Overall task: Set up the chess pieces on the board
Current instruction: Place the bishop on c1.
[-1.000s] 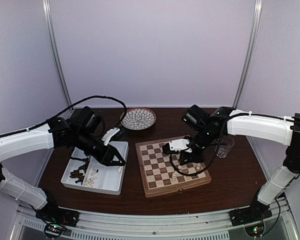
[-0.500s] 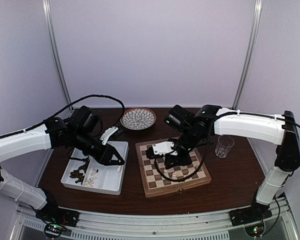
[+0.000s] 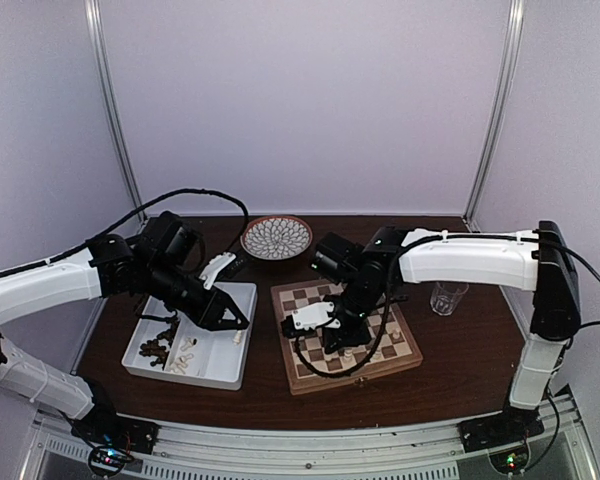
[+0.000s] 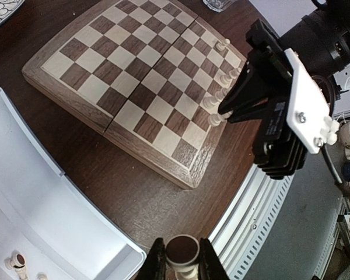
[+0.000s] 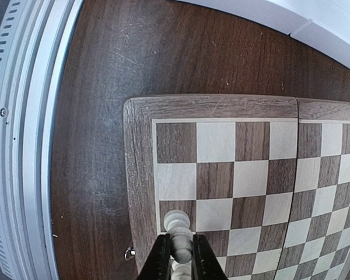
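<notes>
Placement was in hand: your right gripper point(image 5: 178, 249) pinched a cream piece point(image 5: 177, 223) above the chessboard point(image 5: 138, 175), left gripper point(image 4: 182, 261) a felt-based piece point(image 4: 182, 249); next required upright lowering.

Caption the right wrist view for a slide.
Right gripper grips a cream-white wooden chess piece near the rim of the checked wooden chessboard.

The board point(image 4: 134, 76) is matt wood in pale and dark checks. The surface point(image 5: 99, 87) is dark, grained, finely scratched wood. The tray point(image 4: 41, 192) is smooth white plastic, and the chess piece point(image 5: 177, 221) looks smooth.
</notes>
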Controlling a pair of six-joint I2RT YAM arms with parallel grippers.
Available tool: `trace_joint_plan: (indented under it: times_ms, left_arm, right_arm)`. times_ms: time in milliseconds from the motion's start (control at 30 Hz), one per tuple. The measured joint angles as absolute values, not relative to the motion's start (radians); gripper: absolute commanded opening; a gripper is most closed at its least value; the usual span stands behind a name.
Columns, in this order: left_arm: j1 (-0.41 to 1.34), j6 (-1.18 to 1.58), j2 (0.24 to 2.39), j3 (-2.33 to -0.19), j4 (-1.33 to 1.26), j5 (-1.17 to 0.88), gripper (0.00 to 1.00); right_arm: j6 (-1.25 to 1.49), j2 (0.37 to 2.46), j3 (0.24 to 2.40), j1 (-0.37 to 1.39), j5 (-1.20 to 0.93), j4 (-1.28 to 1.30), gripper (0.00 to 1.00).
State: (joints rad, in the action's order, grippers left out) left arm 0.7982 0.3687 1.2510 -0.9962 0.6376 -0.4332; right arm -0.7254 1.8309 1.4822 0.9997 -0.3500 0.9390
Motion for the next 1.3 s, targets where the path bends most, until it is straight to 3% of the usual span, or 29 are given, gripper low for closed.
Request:
trace_joint_plan:
  times_ms: [1300]
  left_arm:
    - [0.798,0.369,1.24,-0.974,0.637,-0.427,0.0]
  right_arm:
    - [-0.705,1.887,1.437,1.002,-0.312,0.9,0.09]
